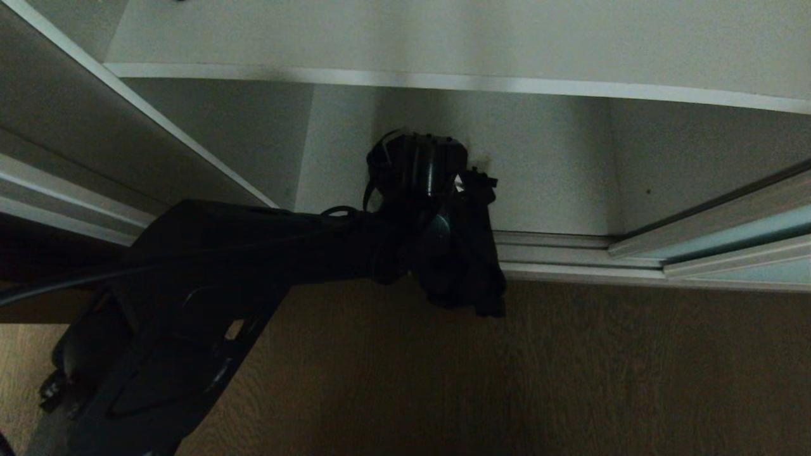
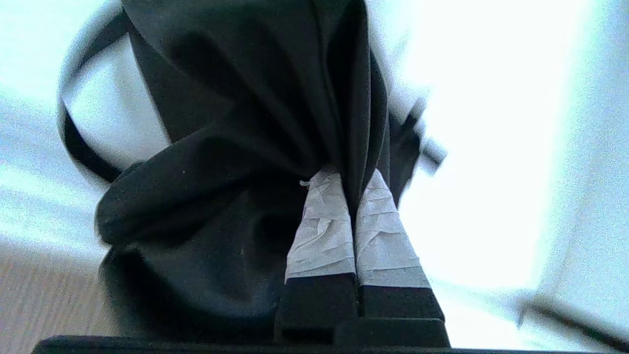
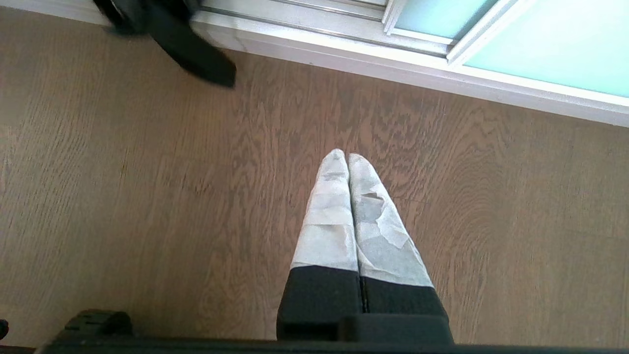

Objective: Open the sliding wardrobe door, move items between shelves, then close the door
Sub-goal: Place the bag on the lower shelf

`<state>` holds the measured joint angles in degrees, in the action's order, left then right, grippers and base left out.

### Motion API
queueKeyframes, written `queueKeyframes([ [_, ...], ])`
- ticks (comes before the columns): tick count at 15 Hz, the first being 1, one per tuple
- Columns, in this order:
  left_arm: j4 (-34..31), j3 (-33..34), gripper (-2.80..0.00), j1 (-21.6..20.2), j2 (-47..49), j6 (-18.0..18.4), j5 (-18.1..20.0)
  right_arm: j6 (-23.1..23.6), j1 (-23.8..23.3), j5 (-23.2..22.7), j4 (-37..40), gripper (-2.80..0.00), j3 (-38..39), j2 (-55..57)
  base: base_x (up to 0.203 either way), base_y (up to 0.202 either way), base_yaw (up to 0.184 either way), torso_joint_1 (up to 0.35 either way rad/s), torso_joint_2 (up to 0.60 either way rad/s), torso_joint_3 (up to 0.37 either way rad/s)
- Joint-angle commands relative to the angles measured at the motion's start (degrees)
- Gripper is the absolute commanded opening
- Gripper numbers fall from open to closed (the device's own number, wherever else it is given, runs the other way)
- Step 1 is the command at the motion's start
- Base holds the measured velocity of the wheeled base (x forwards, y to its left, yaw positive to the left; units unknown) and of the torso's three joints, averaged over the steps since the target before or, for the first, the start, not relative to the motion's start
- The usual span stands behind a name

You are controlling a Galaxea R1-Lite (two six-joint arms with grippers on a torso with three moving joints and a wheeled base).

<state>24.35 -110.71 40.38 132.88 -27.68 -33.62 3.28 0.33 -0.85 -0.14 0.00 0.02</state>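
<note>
my left gripper (image 2: 350, 189) is pinching a fold of the black pouch (image 2: 236, 162), the two taped fingers (image 2: 322, 231) pressed tight on the cloth so the soft bag hangs from one gathered point instead of slipping. its wide strap (image 2: 73, 142) loops loose to one side, free of my grip. in the head view my left arm (image 1: 209, 266) reaches in from the left toward the open wardrobe, and the dark bundle at its end sits about level with the floor track (image 1: 557, 250), below the front edge of the white shelf (image 1: 443, 81). i cannot tell there where my wrist ends and the pouch begins, it is all one dark mass. i judge i am carrying the pouch between shelves, holding it clear of the boards so it does not drag; whether it is on its way up to that shelf i cannot say.

further right, the sliding door (image 1: 741, 237) is pushed off to the right side of the track, which leaves the opening free for my arm. the houndstooth bag is not in any view.

my right gripper (image 3: 348, 160) is parked over the wooden floor (image 3: 147, 196), fingers pressed together on nothing, near the door's frame but apart from it, out of the way.
</note>
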Motion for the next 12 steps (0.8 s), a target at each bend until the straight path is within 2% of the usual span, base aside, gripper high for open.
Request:
queueKeyframes([
  [1,9.4,-0.3,-2.80,-2.3,1.9,5.4,0.3,0.1,0.0,0.0,0.0,-2.80,0.0,-0.2,0.000,0.000,0.000,0.000,0.00,0.000],
  [4,13.8,-0.5,-2.80,-5.8,0.5,6.7,2.4,0.1,0.0,0.0,0.0,-2.80,0.0,-0.2,0.000,0.000,0.000,0.000,0.00,0.000],
  [7,16.0,-0.5,-2.80,-6.7,0.1,7.6,3.0,0.1,0.0,0.0,0.0,-2.80,0.0,-0.2,0.000,0.000,0.000,0.000,0.00,0.000],
  [9,26.5,-0.5,-2.80,-8.8,-0.1,9.8,5.4,0.1,0.0,0.0,0.0,-2.80,0.0,-0.2,0.000,0.000,0.000,0.000,0.00,0.000],
  [12,35.2,-0.5,-2.80,-11.5,0.4,12.6,7.9,0.1,0.0,0.0,0.0,-2.80,0.0,-0.2,0.000,0.000,0.000,0.000,0.00,0.000],
])
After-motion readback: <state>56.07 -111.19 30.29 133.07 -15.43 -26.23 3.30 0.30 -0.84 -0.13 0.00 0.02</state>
